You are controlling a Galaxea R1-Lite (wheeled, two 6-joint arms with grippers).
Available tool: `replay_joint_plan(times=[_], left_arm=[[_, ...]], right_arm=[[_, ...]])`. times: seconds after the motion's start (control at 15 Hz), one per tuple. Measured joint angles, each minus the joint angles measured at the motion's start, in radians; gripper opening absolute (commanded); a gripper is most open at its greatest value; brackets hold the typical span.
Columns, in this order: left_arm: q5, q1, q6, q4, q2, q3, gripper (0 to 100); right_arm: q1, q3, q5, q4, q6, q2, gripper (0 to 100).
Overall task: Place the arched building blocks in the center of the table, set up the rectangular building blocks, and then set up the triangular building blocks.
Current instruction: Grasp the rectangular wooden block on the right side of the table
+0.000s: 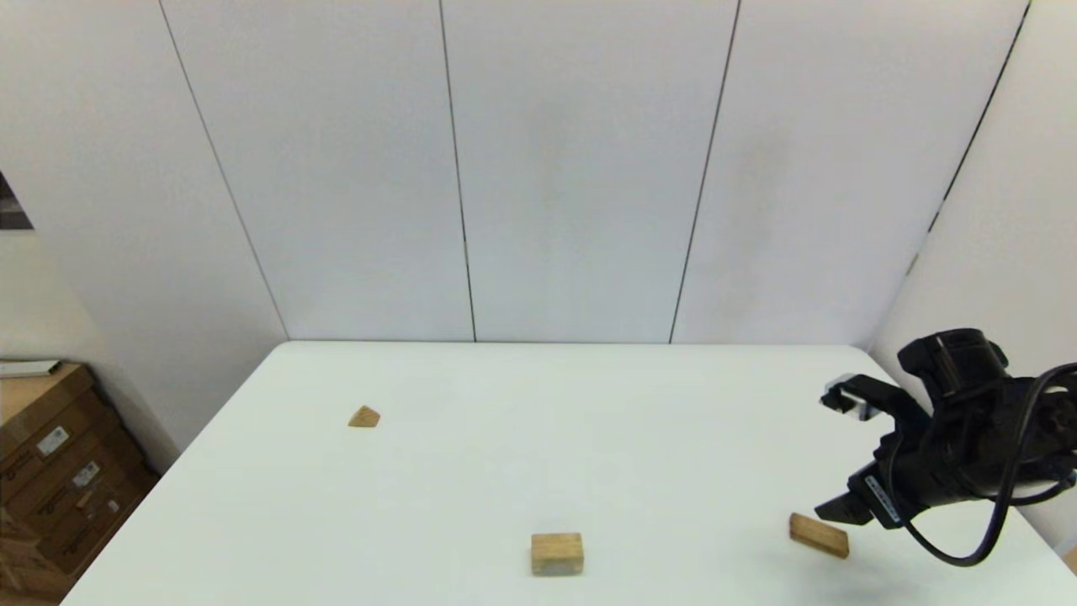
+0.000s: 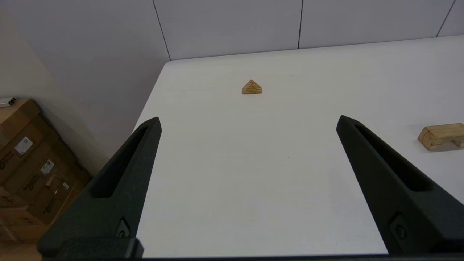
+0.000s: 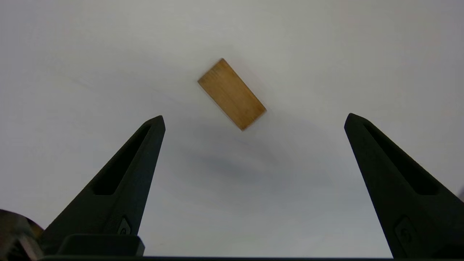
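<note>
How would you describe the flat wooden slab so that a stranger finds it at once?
Start at the white table and look to its near right part, just beside the open right gripper hovering there. The rectangular block lies flat on the tabletop. It is thinner, longer and darker brown than the chunky pale arched block and the small triangular wedge.

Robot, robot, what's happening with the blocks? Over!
Right tool open above rectangular block. Left tool open, parked. Arched block near table's front edge. Nothing blocking.
</note>
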Motion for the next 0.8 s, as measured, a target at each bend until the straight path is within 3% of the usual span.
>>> replay_joint_plan(times=[0.47, 0.6, 0.8], left_arm=[[-0.002, 0.0, -0.001, 0.0, 0.0, 0.0, 100], [-0.003, 0.0, 0.0, 0.0, 0.0, 0.0, 100], [-0.003, 0.0, 0.001, 0.0, 0.0, 0.0, 100]], right_arm=[[-0.119, -0.029, 0.013, 0.011, -0.363, 0.117, 100], [-0.116, -0.024, 0.008, 0.015, -0.415, 0.124, 100], [-0.073, 0.007, 0.008, 0.016, -0.44, 0.122, 100]])
